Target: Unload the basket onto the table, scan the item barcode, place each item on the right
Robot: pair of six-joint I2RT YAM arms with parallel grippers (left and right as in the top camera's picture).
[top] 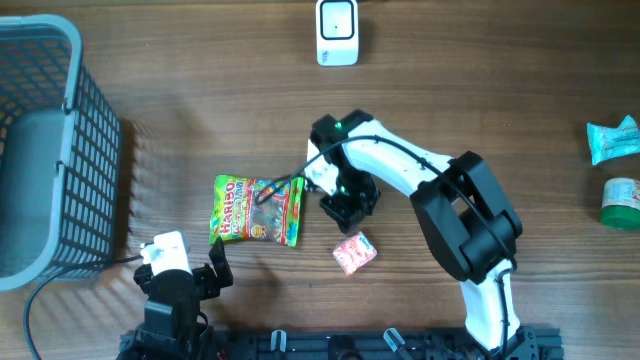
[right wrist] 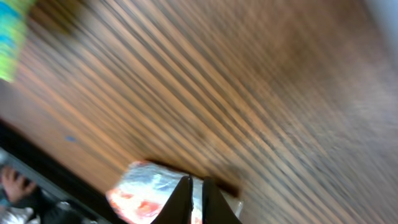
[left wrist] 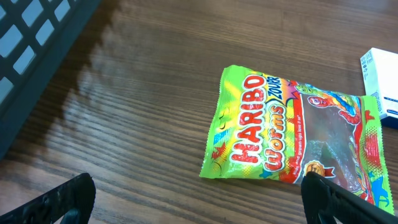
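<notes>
A green Haribo worms bag (top: pixel 257 210) (left wrist: pixel 292 134) lies flat at the table's middle. A small pink and white packet (top: pixel 354 252) (right wrist: pixel 146 190) lies to its right, nearer the front. The white barcode scanner (top: pixel 337 32) stands at the far edge. My right gripper (top: pixel 345 208) (right wrist: pixel 196 199) hovers between the bag and the packet, its fingers drawn almost together just over the packet. This view is blurred, so a pinch on the packet does not show. Near the front left, my left gripper (top: pixel 205 280) (left wrist: pixel 199 205) stands wide open over bare wood, just short of the bag.
A grey wire basket (top: pixel 45 150) fills the left side. A teal packet (top: pixel 612 140) and a green tub (top: pixel 622 203) sit at the right edge. A white boxy thing (left wrist: pixel 379 81) shows beside the bag in the left wrist view.
</notes>
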